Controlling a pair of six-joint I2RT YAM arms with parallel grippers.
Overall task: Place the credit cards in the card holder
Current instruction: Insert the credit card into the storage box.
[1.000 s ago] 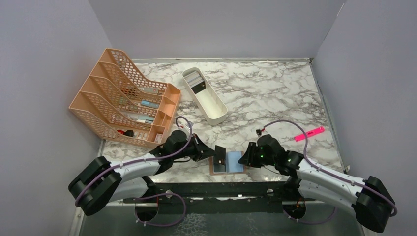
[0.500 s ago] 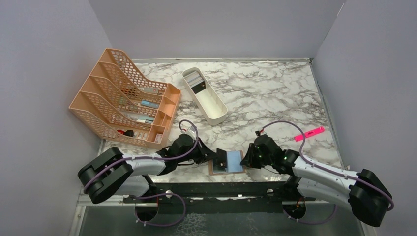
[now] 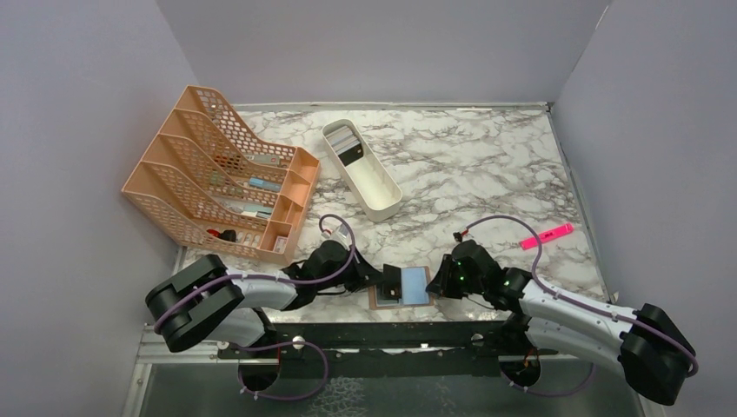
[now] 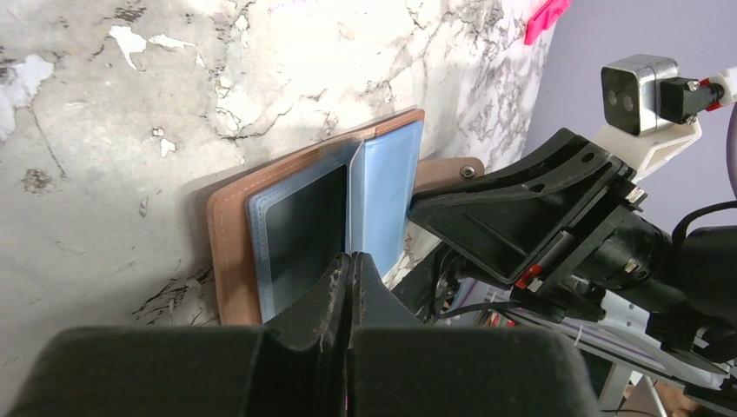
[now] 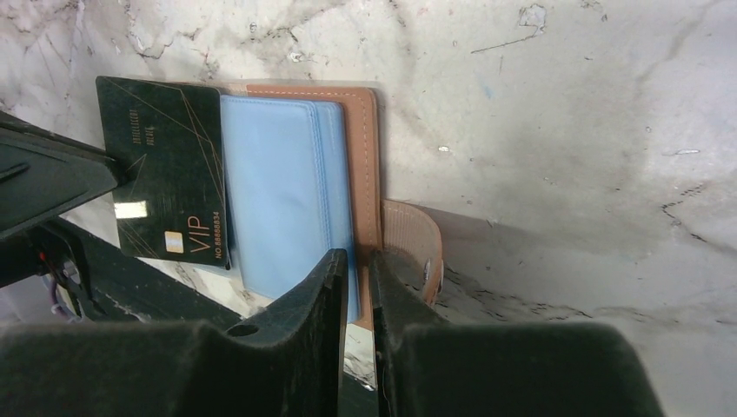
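The card holder [image 5: 363, 156] lies open on the marble table [image 3: 469, 174] at its near edge, between the two arms. The left gripper [image 4: 350, 278] is closed on a black credit card [image 5: 169, 165] at the holder's left side. The right gripper [image 5: 355, 269] straddles the holder's right edge with its jaws narrowly apart; whether they clamp it cannot be told.
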